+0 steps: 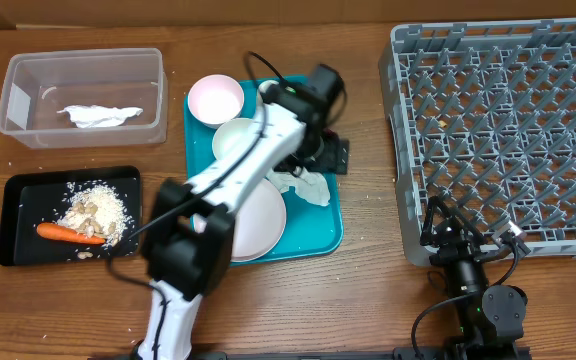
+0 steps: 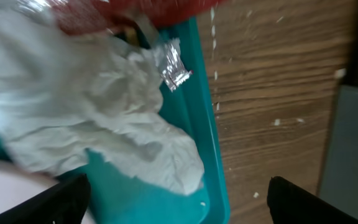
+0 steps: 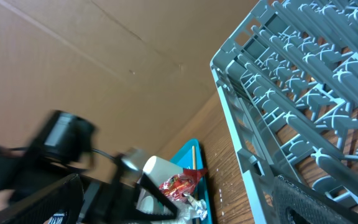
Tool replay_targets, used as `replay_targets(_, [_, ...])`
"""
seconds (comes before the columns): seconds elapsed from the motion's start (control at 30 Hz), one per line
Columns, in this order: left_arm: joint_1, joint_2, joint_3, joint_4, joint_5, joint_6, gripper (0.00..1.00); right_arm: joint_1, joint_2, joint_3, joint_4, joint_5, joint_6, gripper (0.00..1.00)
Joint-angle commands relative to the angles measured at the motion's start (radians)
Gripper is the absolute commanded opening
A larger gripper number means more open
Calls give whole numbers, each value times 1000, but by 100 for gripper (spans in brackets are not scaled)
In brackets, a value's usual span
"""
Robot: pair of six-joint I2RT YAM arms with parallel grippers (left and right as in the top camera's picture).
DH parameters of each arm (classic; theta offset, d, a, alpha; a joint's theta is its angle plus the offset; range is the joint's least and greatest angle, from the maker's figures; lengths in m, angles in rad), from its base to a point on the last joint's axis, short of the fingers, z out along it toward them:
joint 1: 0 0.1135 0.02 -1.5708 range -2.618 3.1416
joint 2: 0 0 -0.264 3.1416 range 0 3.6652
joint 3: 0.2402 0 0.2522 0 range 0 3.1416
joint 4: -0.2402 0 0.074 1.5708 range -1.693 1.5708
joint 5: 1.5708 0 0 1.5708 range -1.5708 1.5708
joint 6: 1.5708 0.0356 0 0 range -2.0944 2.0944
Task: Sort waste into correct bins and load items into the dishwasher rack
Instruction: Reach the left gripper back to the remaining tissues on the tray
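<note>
Crumpled tissue (image 2: 98, 112) lies just ahead of left gripper (image 2: 178, 200).

Tissue (image 1: 100, 116) in tub (image 1: 13, 72); carrot (image 1: 68, 233) on tray (image 1: 23, 212)

Teal tray (image 1: 320, 228), white tissue (image 2: 104, 118), orange carrot (image 1: 68, 233), grey rack (image 1: 508, 120), red wrapper (image 3: 179, 183)

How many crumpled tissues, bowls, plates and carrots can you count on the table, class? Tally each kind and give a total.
Crumpled tissues: 2
Bowls: 2
Plates: 1
Carrots: 1
Total: 6
</note>
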Motion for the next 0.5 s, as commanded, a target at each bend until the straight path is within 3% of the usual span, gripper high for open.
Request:
replay_targets(0.0, [-22, 85, -11, 8, -25, -76, 89, 6, -6, -10, 7, -1, 4, 100])
replay_targets(0.17, [-16, 115, -11, 7, -119, -129, 85, 6, -6, -10, 7, -1, 4, 100])
replay_targets(0.33, [-16, 114, -10, 3, -130, -127, 66, 6, -6, -10, 7, -1, 4, 100])
replay_targets(0.4, [-16, 114, -10, 3, -131, -123, 53, 6, -6, -10, 7, -1, 4, 100])
replay_targets(0.47, [-16, 114, -10, -2, -130, -123, 33, 6, -6, -10, 7, -1, 4, 100])
